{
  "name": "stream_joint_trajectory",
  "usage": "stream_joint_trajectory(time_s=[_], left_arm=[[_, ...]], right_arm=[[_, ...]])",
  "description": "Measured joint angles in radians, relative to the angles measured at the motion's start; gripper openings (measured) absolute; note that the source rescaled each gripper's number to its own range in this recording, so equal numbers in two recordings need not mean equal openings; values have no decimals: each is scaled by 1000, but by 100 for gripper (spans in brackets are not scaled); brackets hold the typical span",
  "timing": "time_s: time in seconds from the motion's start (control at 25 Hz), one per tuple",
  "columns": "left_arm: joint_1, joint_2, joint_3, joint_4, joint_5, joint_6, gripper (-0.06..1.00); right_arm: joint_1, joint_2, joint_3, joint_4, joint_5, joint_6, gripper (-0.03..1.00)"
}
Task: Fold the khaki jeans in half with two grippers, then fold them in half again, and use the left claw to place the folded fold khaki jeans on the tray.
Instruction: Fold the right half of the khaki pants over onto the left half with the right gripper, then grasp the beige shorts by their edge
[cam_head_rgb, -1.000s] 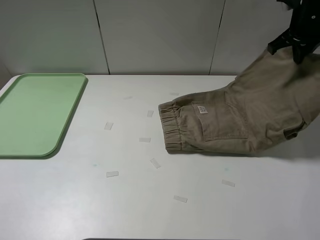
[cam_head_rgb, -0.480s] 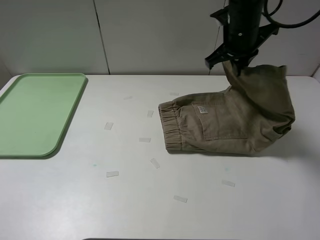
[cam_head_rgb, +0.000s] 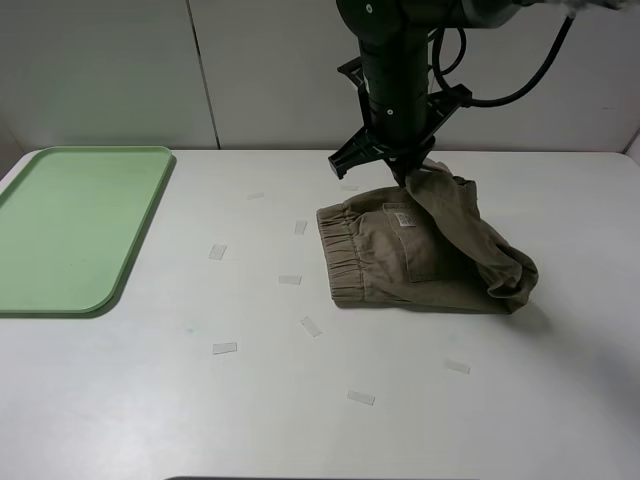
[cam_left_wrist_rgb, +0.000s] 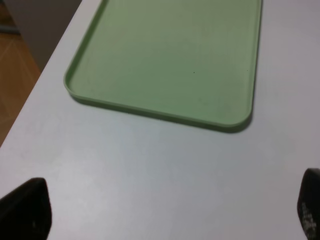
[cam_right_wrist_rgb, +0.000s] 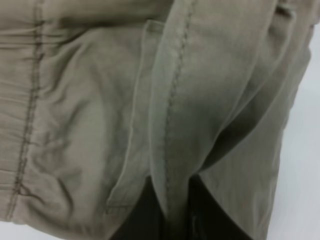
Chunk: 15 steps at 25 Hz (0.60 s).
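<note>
**Now the leg end hangs over the pocket, and the right pincer has it**

Right, the khaki jeans lie just right of the middle of the bench, nearer the far edge than the near one. The elastic waistband points toward the left edge. The right gripper hangs above them with its fingers pressed together on a stitched seam. The right wrist view shows the cloth pinched between the two dark tips. From that pinch the leg end drapes down just right of the white label, and the fold bulges loosely toward the right edge.

By my reading this is a halving fold with the hem meant for the waistband. To do it well, go low and flat toward the left edge, so the top layer lays on instead of dropping in a heap. Stop with hem over waistband, edges matched. Open only once the cloth rests, or the under layer may drag along.

Over at the left edge, the left gripper hovers with its fingers spread wide and nothing between them. It sits just beside the tray, which fills the far-left corner.
</note>
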<state>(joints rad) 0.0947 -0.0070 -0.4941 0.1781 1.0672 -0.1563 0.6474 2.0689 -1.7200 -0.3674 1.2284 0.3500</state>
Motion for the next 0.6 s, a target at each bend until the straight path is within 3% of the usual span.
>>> stream_joint_trajectory(time_s=[0.08,0.16,0.24,0.36,0.6], left_arm=[[0,0,0,0,0,0,98],[0,0,0,0,0,0,98],[0,0,0,0,0,0,98],[0,0,0,1,0,0,98],[0,0,0,1,0,0,98]], right_arm=[[3,0,0,0,-1,15,25],[5,0,-3,7,-3,25,63],[5,0,-22,51,-3,22,86],[5,0,-73,115,-4,18,97],[5,0,-159,150,-9,5,100]])
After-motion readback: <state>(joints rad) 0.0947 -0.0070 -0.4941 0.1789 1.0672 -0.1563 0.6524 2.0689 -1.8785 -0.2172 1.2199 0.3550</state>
